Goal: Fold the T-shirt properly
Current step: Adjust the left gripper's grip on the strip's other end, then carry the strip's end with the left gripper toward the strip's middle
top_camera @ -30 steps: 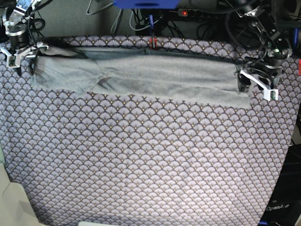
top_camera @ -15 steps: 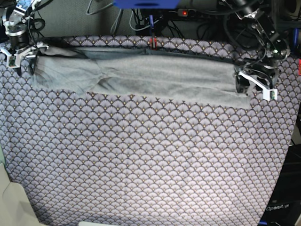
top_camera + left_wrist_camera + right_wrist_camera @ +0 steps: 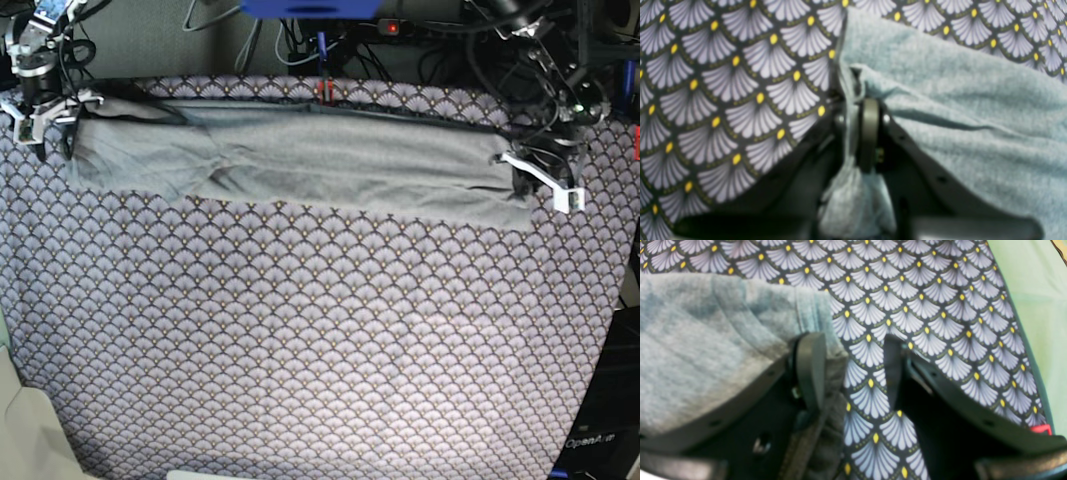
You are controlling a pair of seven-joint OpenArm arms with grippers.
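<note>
Left wrist view: left gripper (image 3: 858, 133) clenched on T-shirt (image 3: 957, 110) edge, cloth pinched between jaws. Grip should be kept tight before lifting.

Right wrist view: right gripper (image 3: 853, 373) spread wide; sleeve hem beside one jaw, nothing held. Hem should be caught fully.

Base view: soft grey T-shirt (image 3: 300, 160) stretched long along far edge of tablecloth (image 3: 320, 340), wrinkled.

Even, soft overhead light; no glare on the tablecloth (image 3: 320, 340). Base view is slightly grainy with dark background clutter. Both wrist views blur near the lens, claw parts soft, T-shirt (image 3: 973, 100) fuzzy, faint shadows beneath.
</note>
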